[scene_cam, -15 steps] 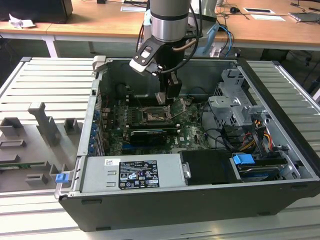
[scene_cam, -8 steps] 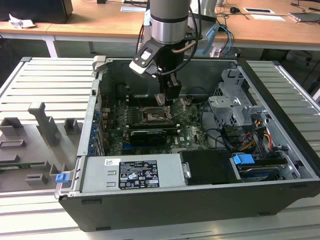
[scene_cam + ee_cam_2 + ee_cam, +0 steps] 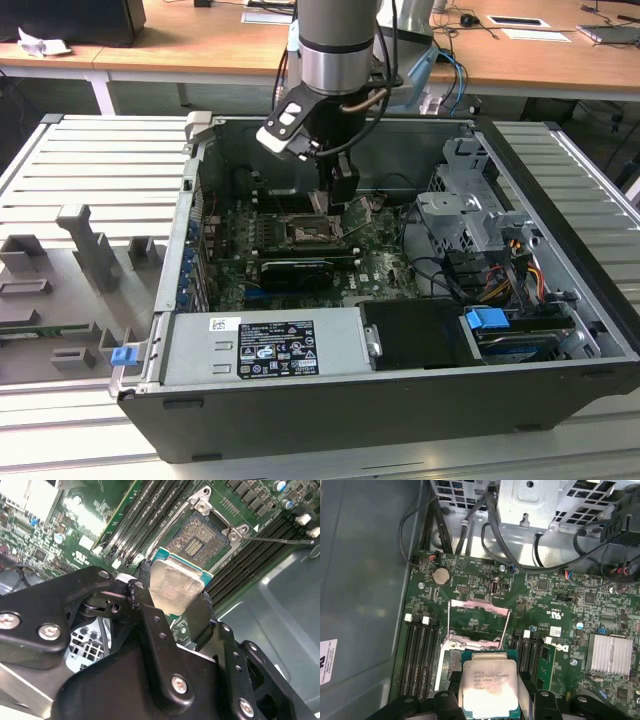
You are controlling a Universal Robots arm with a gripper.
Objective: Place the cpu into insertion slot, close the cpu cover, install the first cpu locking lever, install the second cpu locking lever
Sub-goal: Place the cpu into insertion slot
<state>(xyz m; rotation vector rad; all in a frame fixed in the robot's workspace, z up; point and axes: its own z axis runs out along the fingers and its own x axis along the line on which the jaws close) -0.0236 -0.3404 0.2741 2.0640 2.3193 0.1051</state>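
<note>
the gripper [image 3: 172,600] is clenched on the cpu [image 3: 175,585], its two black fingers [image 3: 202,615] pressing on two opposite edges. the chip hangs near the insertion slot [image 3: 196,542], above it and not yet seated. in the exterior view this is in the upper middle of the frame, over the green motherboard [image 3: 385,265] in the open computer case [image 3: 400,400]. the cpu cover [image 3: 479,606] stands lifted open. i judge the chip light, stiff and thin, with a delicate underside, so the edges are the right place to hold it. i count one cpu, one slot and one cover.
</note>
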